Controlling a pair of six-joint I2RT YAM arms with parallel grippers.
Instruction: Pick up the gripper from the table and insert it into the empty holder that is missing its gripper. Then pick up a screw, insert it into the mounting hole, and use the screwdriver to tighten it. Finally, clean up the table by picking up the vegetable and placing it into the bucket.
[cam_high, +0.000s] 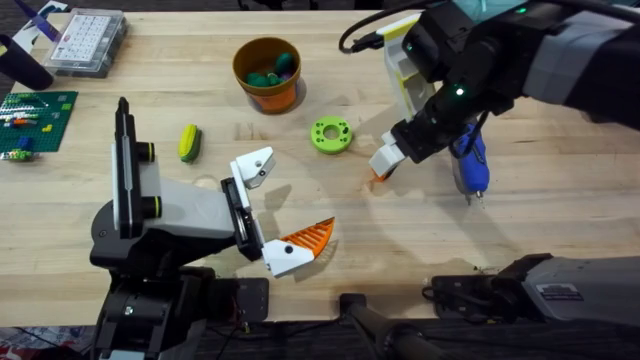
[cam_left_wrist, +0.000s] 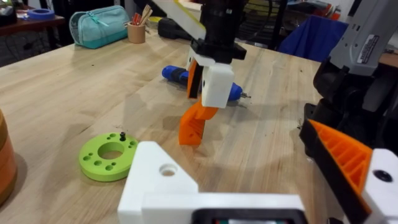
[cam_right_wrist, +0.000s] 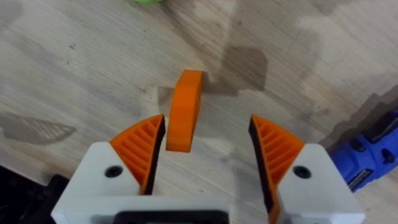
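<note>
1. At the table's right centre, my right gripper (cam_right_wrist: 206, 121) stands open over the orange ribbed finger piece (cam_right_wrist: 185, 109). One pad (cam_right_wrist: 142, 149) is just beside the piece and the other is well apart from it. The piece looks propped on edge on the wooden table (cam_high: 300, 300). If I close off-centre, the nearer pad may push it over before the far pad arrives, and it could flop flat or skid.

2. The piece tapers, so a squeeze on the ribbed slope could squirt it out of the pads. It is all orange, with no white base, so I may clamp the wrong end for insertion.

3. The blue electric screwdriver (cam_high: 468, 165) lies just beside the right gripper. A sideways correction could knock it and send it rolling.

4. My left gripper (cam_high: 298, 192) is spread wide and holds nothing. The bare white holder (cam_high: 255, 166) on one jaw is tilted toward the table centre. A piece gripped crooked will likely jam at the holder's mouth instead of seating.

5. The lime-green disc (cam_high: 331, 134) sits between the piece and the holder, so a low carry risks clipping it.

6. Later steps wait on this grasp. The yellow-and-green vegetable (cam_high: 188, 142) lies on the table, apart from the orange-brown bucket (cam_high: 290, 95).
</note>
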